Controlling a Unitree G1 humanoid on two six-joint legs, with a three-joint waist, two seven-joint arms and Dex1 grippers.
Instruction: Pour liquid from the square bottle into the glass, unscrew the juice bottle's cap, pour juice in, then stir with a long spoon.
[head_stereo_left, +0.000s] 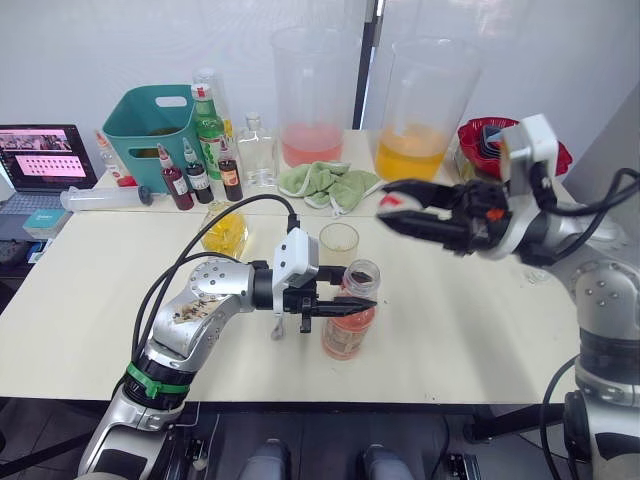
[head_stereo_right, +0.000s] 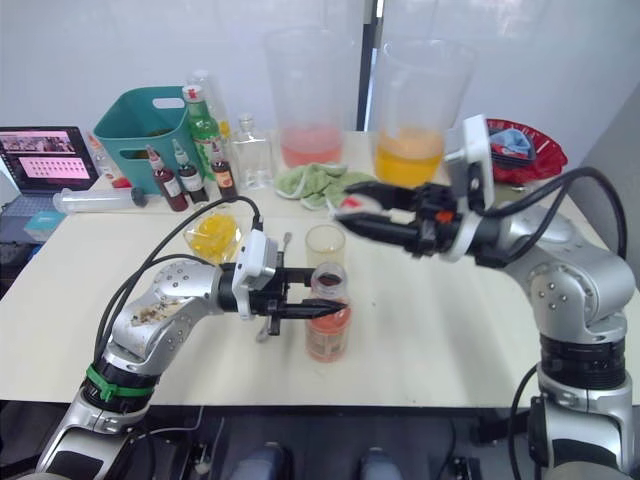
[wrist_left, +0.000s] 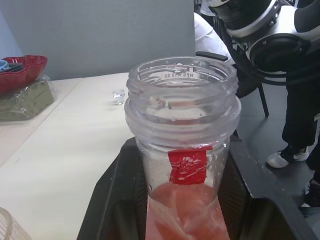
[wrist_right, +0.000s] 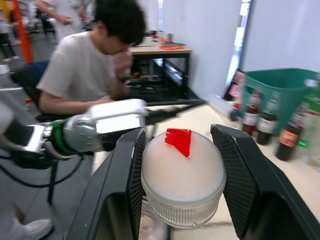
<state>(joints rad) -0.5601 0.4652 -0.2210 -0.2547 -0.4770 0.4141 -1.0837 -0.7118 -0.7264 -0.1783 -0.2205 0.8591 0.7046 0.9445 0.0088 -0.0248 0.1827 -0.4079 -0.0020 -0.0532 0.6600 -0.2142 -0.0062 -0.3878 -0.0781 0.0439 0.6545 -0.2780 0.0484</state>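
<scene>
Juice bottle (wrist_left: 182, 150) base cut off — red label visible between gripper fingers (wrist_left: 107, 200).

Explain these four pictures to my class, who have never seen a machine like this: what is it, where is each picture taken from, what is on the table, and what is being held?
This is a humanoid robot with two arms, each ending in a two-fingered black end effector. The two wide pictures come from cameras in its head, looking down over its arms. The two close-ups come from cameras on its wrists, looking along the fingers.

The left end effector grips the juice bottle standing on the table; its mouth is open, with pink-orange juice inside. The right end effector holds the removed white cap in the air above the table.

Behind the bottle stand the glass and a glass bowl of something yellow. Further back are two big pitchers, a green basket, small bottles and a green cloth. A person sits in the background.
</scene>
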